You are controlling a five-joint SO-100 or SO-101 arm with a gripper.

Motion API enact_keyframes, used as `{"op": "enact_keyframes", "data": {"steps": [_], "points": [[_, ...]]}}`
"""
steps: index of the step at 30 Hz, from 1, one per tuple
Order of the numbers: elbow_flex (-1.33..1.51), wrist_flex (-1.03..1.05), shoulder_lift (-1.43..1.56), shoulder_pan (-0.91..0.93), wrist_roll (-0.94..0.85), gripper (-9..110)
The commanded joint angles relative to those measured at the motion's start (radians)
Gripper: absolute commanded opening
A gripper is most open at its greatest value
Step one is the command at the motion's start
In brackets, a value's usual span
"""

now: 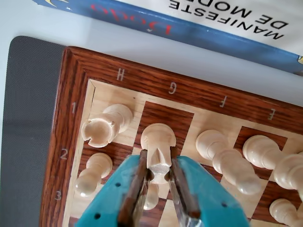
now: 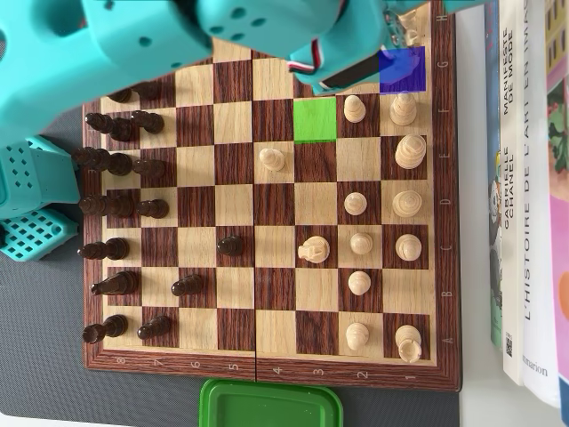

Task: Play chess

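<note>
The white knight (image 1: 158, 142) stands on the dark G1 square of the chessboard (image 1: 75, 66), the teal gripper (image 1: 159, 176) clamped on its head from both sides. In the wrist view a white rook (image 1: 106, 124) stands just left on H1, a pawn (image 1: 93, 171) behind it and a bishop (image 1: 226, 158) to the right. Books (image 2: 524, 205) lie beside the board, and in the overhead view a green lid (image 2: 271, 405) lies below it
</note>
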Motion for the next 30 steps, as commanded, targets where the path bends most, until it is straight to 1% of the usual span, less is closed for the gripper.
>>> {"op": "enact_keyframes", "data": {"steps": [1, 11, 30], "points": [[0.014, -0.008, 0.095, 0.012, -0.005, 6], [0.094, -0.008, 0.227, 0.012, -0.005, 6], [0.397, -0.008, 0.537, 0.066, -0.002, 6]]}}
